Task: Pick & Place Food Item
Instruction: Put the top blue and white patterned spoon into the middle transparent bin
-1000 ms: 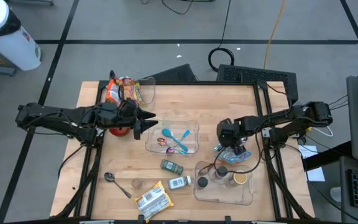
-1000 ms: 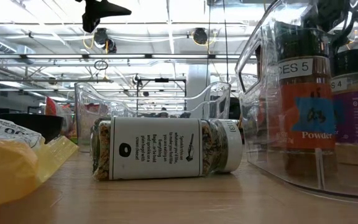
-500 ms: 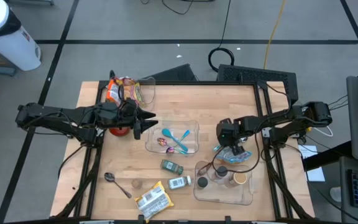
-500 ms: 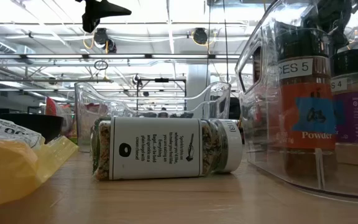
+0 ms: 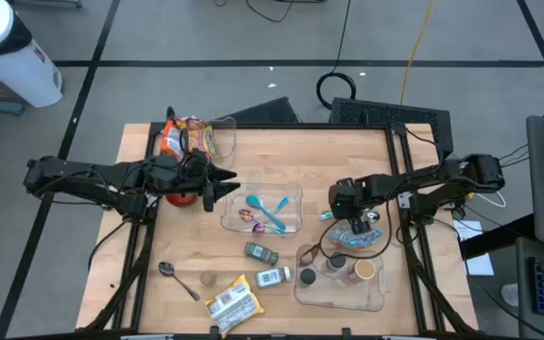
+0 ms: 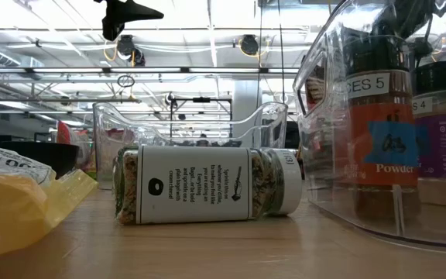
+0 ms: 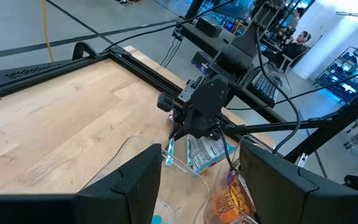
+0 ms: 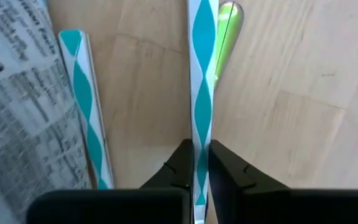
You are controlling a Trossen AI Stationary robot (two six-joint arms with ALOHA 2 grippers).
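Note:
A blue-and-white food packet [image 5: 365, 234] lies on the wooden table at the right, just beyond the clear bin [image 5: 300, 283]. In the left wrist view the packet [image 7: 207, 152] shows under the right arm. My right gripper [image 5: 350, 224] points steeply down beside it and is shut on a teal-and-white striped utensil handle. Beside that handle in the right wrist view lie the packet's printed face [image 8: 17, 93] and a second striped utensil handle. My left gripper [image 5: 227, 179] hangs open above the table's left half, next to the clear utensil tray [image 5: 291, 189], holding nothing. My right gripper [image 8: 201, 162] pinches the teal-and-white striped utensil handle between its two fingers. The fingers come from above, slanting steeply down, and the handle runs on straight ahead of them over the wood. The packet lies on the table beside the fingers.
The utensil tray holds coloured spoons. Spice jars [image 6: 382, 139] stand in the clear bin. Two jars lie on the wood [image 5: 261, 252] [image 5: 274, 277], and a metal spoon [image 5: 173, 277] and a yellow snack packet [image 5: 231, 302] lie near the front edge. A chip bag [image 5: 182, 137] sits far left.
My right gripper has stayed over the packet, rolled slightly about its pointing line, and shut on the striped utensil handle. The packet has shifted a little under it.

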